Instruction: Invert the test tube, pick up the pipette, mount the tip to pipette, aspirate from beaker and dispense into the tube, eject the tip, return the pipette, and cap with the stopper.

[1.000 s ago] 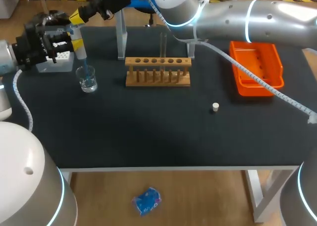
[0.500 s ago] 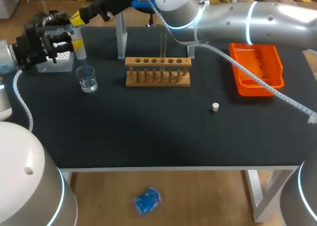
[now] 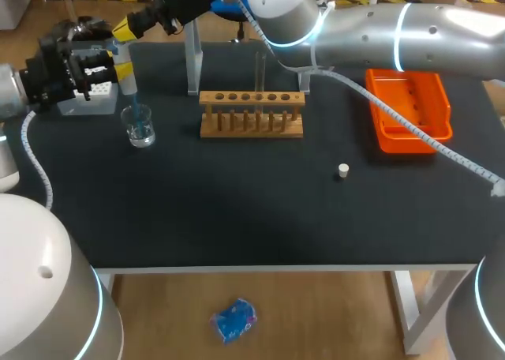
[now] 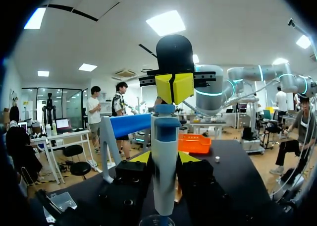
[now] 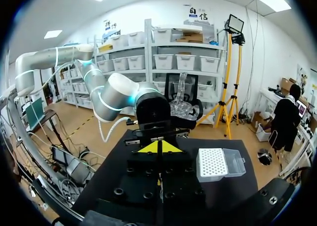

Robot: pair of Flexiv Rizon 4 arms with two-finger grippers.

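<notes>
Right now the left end effector [image 4: 164,159] is clamped on the pipette [image 4: 165,186], a yellow tip on either side of its barrel. It holds the pipette upright near the bench's [image 3: 237,210] left rear corner. The pipette's lower end dips into the beaker [image 3: 140,128], which stands directly under it. The right arm comes across from the far side. Its end effector [image 4: 174,89] has its fingers pressed together and sits on the pipette's top end, seemingly touching it.

The tip box [image 5: 216,162] lies just behind the left end effector, close to the bench's left edge. The wooden rack [image 3: 251,115] stands to the right of the beaker, apart from it, with the test tube [image 3: 259,72] upright in it. The stopper [image 3: 343,170] lies alone further right and nearer the front. The orange tray [image 3: 410,131] sits by the right edge. A wide stretch of dark bench lies between the rack and the front edge.
</notes>
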